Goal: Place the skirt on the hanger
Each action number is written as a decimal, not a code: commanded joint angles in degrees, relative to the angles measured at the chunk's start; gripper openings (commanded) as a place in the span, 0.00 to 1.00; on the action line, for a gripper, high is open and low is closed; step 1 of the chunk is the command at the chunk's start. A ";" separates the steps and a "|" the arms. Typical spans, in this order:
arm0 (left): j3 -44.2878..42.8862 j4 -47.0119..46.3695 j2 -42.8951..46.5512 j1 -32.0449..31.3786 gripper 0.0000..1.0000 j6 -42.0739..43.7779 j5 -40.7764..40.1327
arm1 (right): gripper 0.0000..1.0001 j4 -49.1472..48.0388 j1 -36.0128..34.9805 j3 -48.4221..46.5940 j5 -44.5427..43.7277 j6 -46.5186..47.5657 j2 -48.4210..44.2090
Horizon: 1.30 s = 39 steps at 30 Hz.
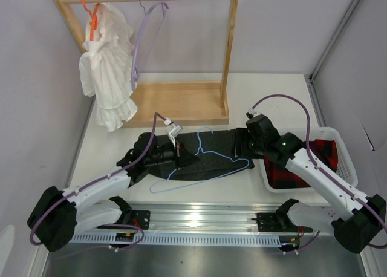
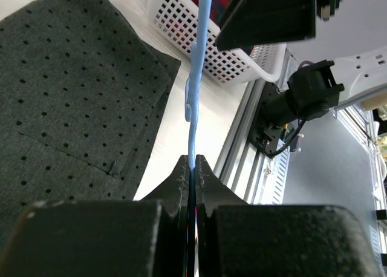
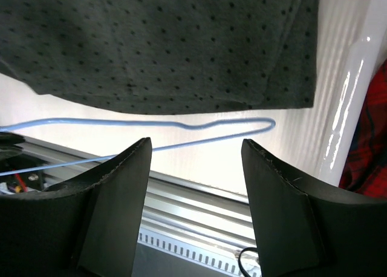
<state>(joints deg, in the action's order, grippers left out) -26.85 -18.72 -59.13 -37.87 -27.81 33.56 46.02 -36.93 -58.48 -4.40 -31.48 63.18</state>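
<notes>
The dark charcoal dotted skirt (image 1: 211,162) lies flat across the middle of the table. The thin light-blue wire hanger (image 1: 247,162) lies over it, hook toward the back. My left gripper (image 1: 180,158) is shut on the hanger's wire. In the left wrist view the blue wire (image 2: 195,101) runs up out of the closed gripper (image 2: 193,159), with the skirt (image 2: 72,95) to the left. My right gripper (image 1: 240,145) is open and empty at the skirt's right end. In the right wrist view it (image 3: 195,145) hovers over the hanger's corner (image 3: 242,124), below the skirt's edge (image 3: 157,41).
A white basket (image 1: 338,144) holding the red-and-black plaid garment (image 1: 284,171) stands at the right, close to my right arm. At the back, a wooden rack (image 1: 227,53) carries a white garment (image 1: 109,71) on an orange hanger and a lavender hanger (image 1: 142,41). A metal rail runs along the near edge.
</notes>
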 commanded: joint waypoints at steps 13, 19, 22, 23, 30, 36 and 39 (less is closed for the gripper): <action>0.75 -10.81 -9.24 -0.28 0.00 -0.84 0.54 | 0.58 -9.10 -0.25 10.05 -0.34 -2.97 3.88; 1.01 -11.07 -11.79 -0.28 0.00 -0.84 -0.43 | 0.55 -12.87 -0.16 12.60 -0.08 -3.06 5.90; 1.01 -9.94 -11.79 -0.36 0.00 -0.40 -1.74 | 0.53 -14.02 -0.16 13.21 -0.08 -3.32 7.13; 0.66 -8.63 -11.97 -0.28 0.00 0.04 -2.18 | 0.53 -14.38 -0.25 13.30 0.01 -3.32 7.57; 0.48 -8.00 -12.32 -0.28 0.00 -0.31 -6.48 | 0.51 -15.35 -0.25 14.71 -1.48 -3.67 8.28; -0.22 -8.61 -13.90 -0.28 0.00 -0.66 -6.93 | 0.50 -15.70 -0.51 15.59 -3.15 -3.58 9.86; -0.39 -8.44 -14.43 -0.19 0.00 -0.40 -7.11 | 0.50 -15.78 -0.95 16.11 -4.56 -3.76 10.39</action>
<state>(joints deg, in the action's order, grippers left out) -25.98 -25.30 -73.14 -37.91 -29.50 27.53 31.73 -37.28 -42.89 -6.28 -34.52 72.99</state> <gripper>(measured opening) 0.039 0.503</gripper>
